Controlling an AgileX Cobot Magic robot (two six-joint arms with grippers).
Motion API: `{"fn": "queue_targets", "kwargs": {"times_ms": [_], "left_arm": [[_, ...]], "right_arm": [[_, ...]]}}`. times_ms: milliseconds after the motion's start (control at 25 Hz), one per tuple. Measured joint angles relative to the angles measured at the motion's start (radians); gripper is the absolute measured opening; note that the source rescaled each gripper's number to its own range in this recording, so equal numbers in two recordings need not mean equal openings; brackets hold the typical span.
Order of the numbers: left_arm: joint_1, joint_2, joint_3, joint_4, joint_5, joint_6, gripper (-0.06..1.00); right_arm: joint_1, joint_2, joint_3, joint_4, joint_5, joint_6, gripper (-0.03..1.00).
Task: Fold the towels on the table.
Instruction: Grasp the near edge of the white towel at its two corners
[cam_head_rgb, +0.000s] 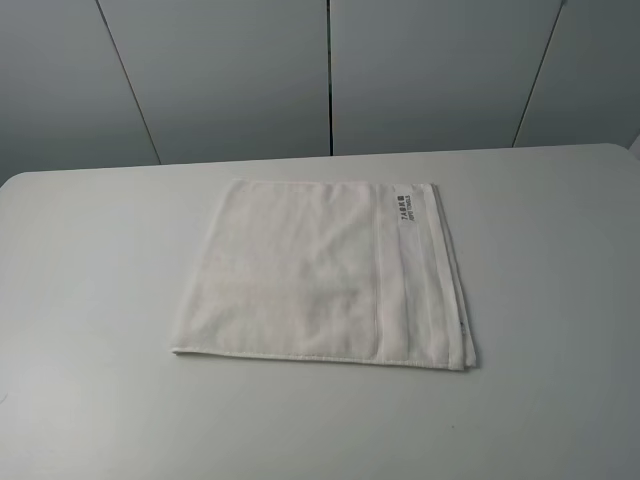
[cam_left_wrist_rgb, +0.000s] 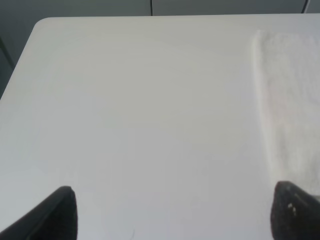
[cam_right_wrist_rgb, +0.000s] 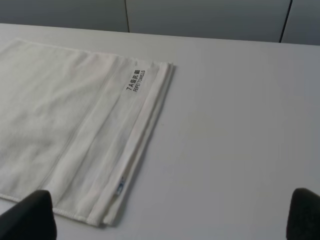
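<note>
Across nearly the whole scene spreads the large plain matte white worktop (cam_head_rgb: 90, 300) with rounded far corners, and behind it stands a wall of grey panels (cam_head_rgb: 230, 70) split by thin dark seams. In the middle of the worktop lies the white soft terry cloth towel (cam_head_rgb: 290, 270), flat and folded into a rough square, well clear of every edge of the worktop. Its layers show stacked along the right side. A smoother woven border band (cam_head_rgb: 415, 285) runs from far to near along that right side.

The left jaws are spread wide apart and grip nothing. Their dark fingertips (cam_left_wrist_rgb: 57, 217) show over bare worktop, with the towel's left edge just beside the one on the right. That fingertip does not touch the cloth.

The right jaws are likewise wide apart and empty. Their dark fingertips (cam_right_wrist_rgb: 30, 215) sit either side of the towel's near right corner and the bare worktop to its right.

At the far right corner of the towel sits a small white label (cam_head_rgb: 404, 208) with dark print, and a tiny tag (cam_right_wrist_rgb: 119, 188) sticks out of the right edge nearer the front
</note>
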Motion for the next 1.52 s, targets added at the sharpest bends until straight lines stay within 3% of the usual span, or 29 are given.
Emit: {"fn": "queue_targets", "kwargs": {"times_ms": [1520], "left_arm": [[0.000, 0.000, 0.000, 0.000, 0.000, 0.000, 1.00]], "right_arm": [[0.000, 0.000, 0.000, 0.000, 0.000, 0.000, 1.00]]}}
